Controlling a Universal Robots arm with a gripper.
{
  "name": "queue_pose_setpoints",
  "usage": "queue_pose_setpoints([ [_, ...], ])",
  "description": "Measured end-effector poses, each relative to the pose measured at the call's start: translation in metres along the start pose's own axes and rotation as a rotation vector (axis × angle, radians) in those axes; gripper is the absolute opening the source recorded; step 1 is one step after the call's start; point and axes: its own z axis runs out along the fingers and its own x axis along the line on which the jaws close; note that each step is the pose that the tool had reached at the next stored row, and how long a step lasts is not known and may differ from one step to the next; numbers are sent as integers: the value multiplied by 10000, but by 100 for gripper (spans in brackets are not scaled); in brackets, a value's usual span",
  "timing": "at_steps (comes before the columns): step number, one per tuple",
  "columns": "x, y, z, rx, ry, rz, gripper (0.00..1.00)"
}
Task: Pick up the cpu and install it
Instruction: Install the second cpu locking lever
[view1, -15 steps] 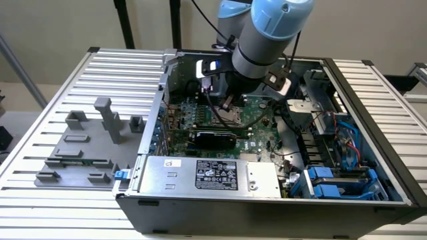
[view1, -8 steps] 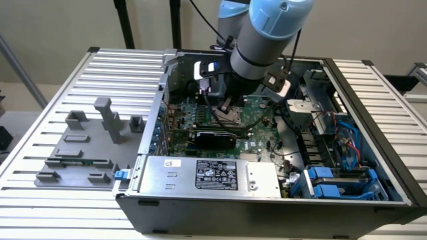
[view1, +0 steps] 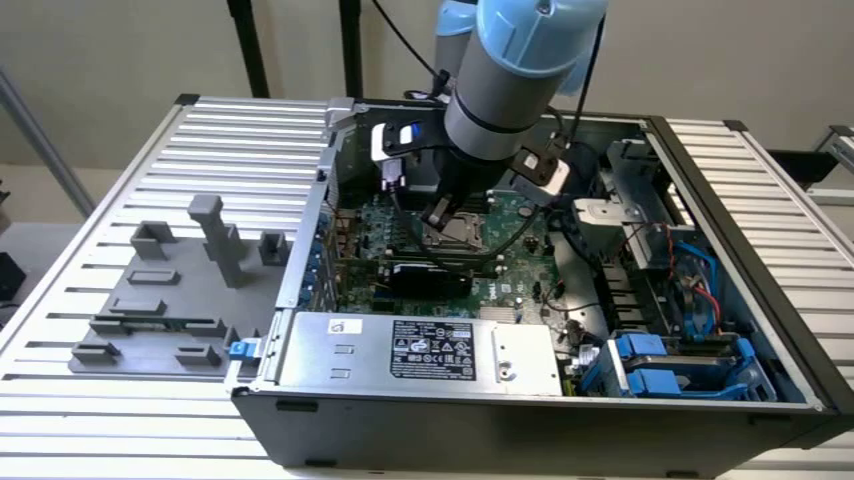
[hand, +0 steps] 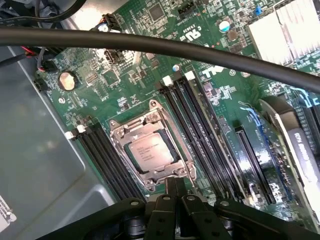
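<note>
Hand (hand: 175, 192), closed and holding nothing, hovers just beside the cpu (hand: 149, 152) seated in its socket (hand: 116, 131).

Gripper (hand: 175, 192) partly hides socket frame (hand: 150, 152).

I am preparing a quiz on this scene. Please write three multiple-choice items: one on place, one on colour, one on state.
1. Where does the cpu lie?
A. in the socket
B. on the grey fixture
C. on the power supply

2. What colour is the motherboard?
A. red
B. green
C. white

3. How is the gripper?
A. open wide
B. shut on the cpu
C. shut, holding nothing

Answers:
1 A: its silvery top sits inside the metal frame.
2 B: the board is green around the slots.
3 C: its fingertips meet beside the socket, apart from the cpu.
</note>
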Motion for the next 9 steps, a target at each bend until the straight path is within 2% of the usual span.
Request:
queue_pose_setpoints([
  [6,-158,-33,-59,-10,-2,-2,11],
  [9,-196,-64,-40,-10,-4,-2,11],
])
